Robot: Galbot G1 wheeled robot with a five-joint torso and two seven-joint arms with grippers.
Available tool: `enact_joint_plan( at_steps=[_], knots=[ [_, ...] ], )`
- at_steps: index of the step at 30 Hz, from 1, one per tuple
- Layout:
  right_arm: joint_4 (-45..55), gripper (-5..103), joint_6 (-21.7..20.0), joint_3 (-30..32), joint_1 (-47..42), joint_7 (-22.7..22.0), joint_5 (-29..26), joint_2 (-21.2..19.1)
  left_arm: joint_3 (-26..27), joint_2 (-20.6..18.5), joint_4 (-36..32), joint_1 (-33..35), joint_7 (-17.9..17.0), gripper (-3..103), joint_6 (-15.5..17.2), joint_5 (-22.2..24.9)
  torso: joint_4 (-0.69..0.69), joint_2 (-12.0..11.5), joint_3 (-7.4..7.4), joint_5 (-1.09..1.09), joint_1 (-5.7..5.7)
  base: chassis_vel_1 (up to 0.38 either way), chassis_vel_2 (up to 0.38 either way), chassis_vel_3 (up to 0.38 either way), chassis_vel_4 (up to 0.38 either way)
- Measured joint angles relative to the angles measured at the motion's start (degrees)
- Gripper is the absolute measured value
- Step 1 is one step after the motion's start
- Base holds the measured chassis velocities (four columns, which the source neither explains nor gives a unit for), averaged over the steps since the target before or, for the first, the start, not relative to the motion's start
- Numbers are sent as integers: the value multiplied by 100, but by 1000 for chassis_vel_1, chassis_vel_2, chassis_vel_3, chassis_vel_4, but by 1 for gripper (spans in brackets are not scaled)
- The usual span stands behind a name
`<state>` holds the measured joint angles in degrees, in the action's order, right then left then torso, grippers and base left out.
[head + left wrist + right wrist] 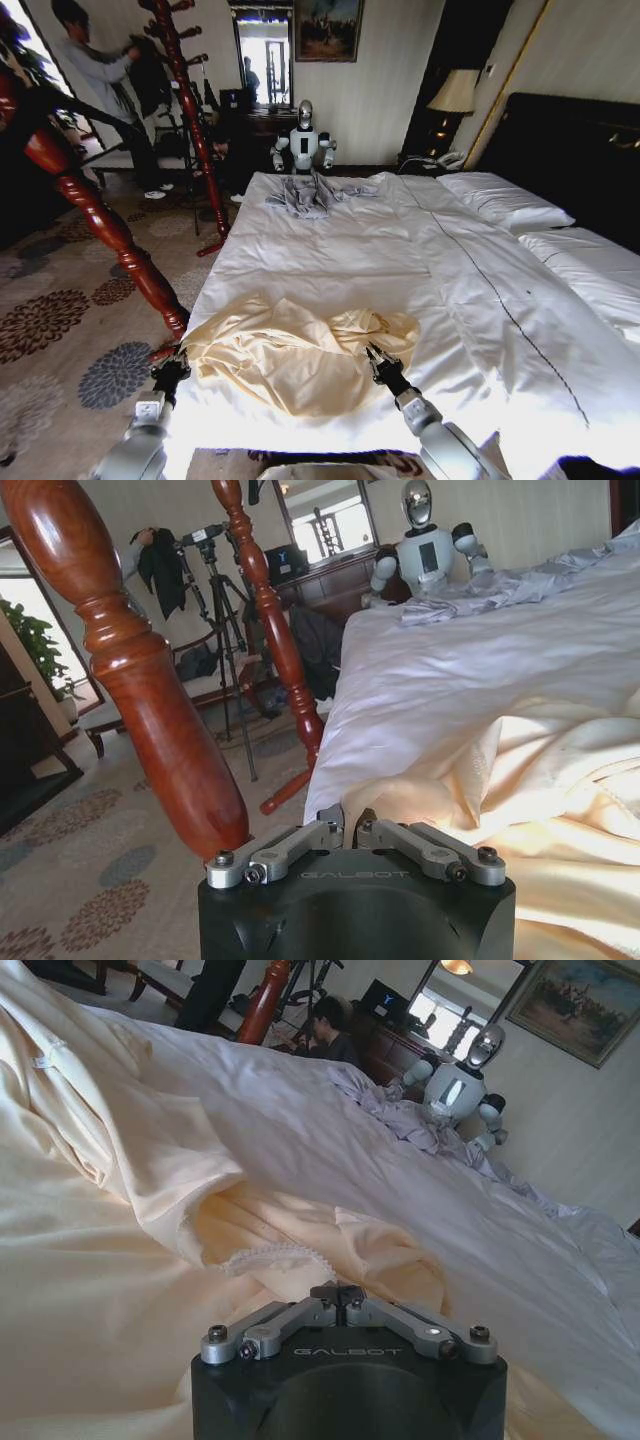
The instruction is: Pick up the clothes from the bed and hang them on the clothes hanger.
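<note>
The shirt (pixel 300 352) lies crumpled on the bed's (pixel 430 290) near edge, long axis across, between both tools. Left tool (pixel 178 362) sits at its left edge, right tool (pixel 377 357) over its right folds (both pressed together, the left one pinching the fabric; a grip by the right one is not confirmed).

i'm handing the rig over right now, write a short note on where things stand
Left hand: shut, at the left edge of the cream-yellow shirt, by the near corner of the bed. It has pinched fabric.
Right hand: shut, on the shirt's right side, over the crumpled folds; a grip is not confirmed.
Shirt: lying bunched on the near end of the bed, not lifted.
Grey garment: at the bed's far end, untouched.
Red-brown coat stand: beside the bed on the left.
Done: both hands placed at the shirt.
Left: lift it and hang it.
</note>
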<state>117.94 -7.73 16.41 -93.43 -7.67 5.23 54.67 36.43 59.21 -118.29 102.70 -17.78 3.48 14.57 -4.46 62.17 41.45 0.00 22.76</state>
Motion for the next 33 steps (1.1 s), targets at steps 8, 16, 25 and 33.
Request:
enact_joint_plan(
  at_steps=[8, 16, 25, 33],
  knots=[
    [446, 0, -134, 226, 53, -24, -672, -114, 41, -279, -405, -113, 62, 1, -54, 155, 1, 0, 0, 0, 0, 0, 0, 0, 0],
    [1260, 0, -462, 1212, 5, -246, -2151, -678, 7, -1164, -1080, -792, -18, 1, 260, 1013, -1, 0, 0, -1, 0, 0, 0, 0, 0],
    [1881, 0, -992, 2185, 559, -591, -3988, -1678, 229, -2488, -1544, -1455, -152, 1, 634, 2099, 1, 0, 1, 0, 1, 0, 0, 0, 0],
    [1936, 0, -1353, 2830, 1496, -1239, -5853, -2355, 26, -3480, -1498, -2874, -470, 1, 934, 3523, 1, 0, 1, 0, 1, 0, 0, 0, 0]
  ],
)
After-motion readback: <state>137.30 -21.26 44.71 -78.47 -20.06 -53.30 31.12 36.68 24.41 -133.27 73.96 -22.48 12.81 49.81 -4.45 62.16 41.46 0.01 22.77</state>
